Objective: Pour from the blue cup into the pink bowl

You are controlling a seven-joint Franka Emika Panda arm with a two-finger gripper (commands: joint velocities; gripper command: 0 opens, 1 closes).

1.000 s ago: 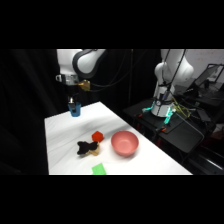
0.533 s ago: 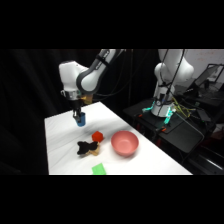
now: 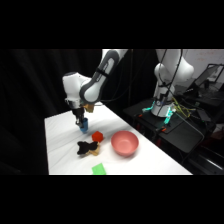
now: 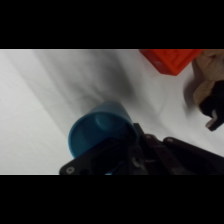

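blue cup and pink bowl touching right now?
Apart. The side view shows it: the blue cup hangs at the gripper near the table's far side, with bare white table and a small red object between it and the pink bowl.

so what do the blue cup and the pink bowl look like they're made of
The blue cup looks like plastic: one even bright blue, thin wall, soft sheen inside, though the material is not certain. The pink bowl also looks like plastic or melamine: uniform pink-red, smooth rounded rim, no pattern or strong glare. Glazed ceramic cannot be ruled out for it.
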